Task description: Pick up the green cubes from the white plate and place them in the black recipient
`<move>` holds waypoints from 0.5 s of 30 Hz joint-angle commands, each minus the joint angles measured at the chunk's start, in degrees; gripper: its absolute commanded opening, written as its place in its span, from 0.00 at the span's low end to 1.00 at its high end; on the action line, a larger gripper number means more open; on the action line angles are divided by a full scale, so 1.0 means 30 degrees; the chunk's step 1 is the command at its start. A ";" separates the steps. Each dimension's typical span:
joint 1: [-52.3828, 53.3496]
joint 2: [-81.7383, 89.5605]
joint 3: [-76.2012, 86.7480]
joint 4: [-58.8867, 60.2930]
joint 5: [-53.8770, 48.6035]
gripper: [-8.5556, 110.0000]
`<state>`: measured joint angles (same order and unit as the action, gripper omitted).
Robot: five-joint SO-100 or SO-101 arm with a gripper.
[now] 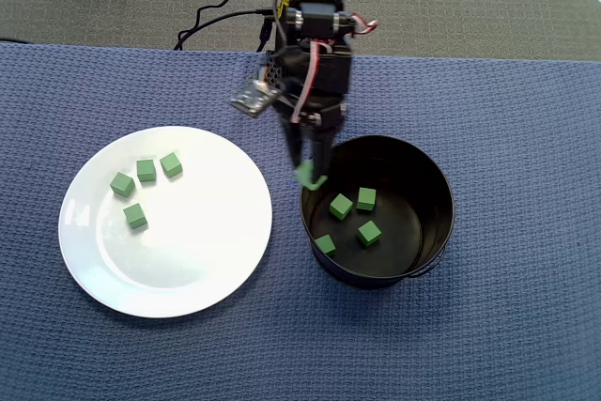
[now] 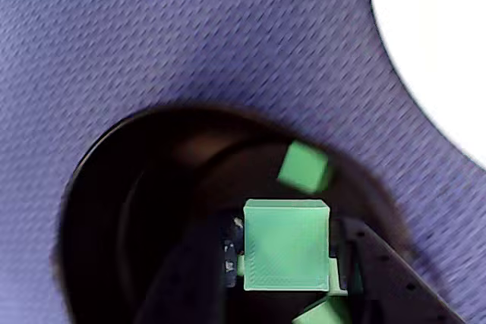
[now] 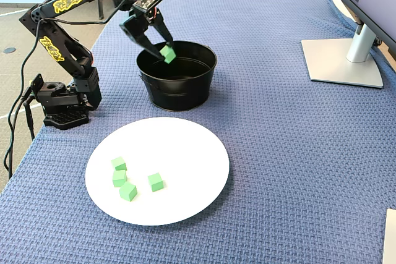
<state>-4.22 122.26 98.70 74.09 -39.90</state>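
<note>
The table cover (image 3: 278, 140) is a blue woven cloth with a rough waffle texture, matt throughout. The white plate (image 1: 202, 269) looks like glazed ceramic, smooth and glossy, with soft highlights on its rim. The black recipient (image 1: 434, 196) looks like thin metal, its inner wall and floor shiny and reflective. The green cubes (image 1: 146, 170) are matt; the 1 held in the wrist view (image 2: 286, 245) shows a fine ribbed grain like printed plastic. The gripper (image 1: 308, 174) is matt black plastic.

In the overhead view, the plate (image 1: 103, 260) lies left of the pot (image 1: 437, 232) on the worktop (image 1: 526, 326). Four cubes (image 1: 146, 170) sit on the plate, four (image 1: 341, 206) in the pot.
</note>
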 commanded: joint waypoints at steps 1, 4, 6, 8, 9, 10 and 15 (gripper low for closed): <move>-0.1846 -0.0703 0.0000 -0.1348 0.2139 0.07; -0.3047 -0.1699 0.1084 -0.2812 0.2871 0.07; -0.3896 -0.2109 0.1318 -0.2930 0.3281 0.07; -0.4629 -0.2402 0.1377 -0.2725 0.3398 0.07; -0.4834 -0.2461 0.1377 -0.2520 0.3398 0.07; -0.5098 -0.2432 0.1377 -0.2080 0.2930 0.17; -0.4512 -0.1494 0.0557 -0.1143 0.2725 0.36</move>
<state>-18.37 115.05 103.36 69.26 -31.38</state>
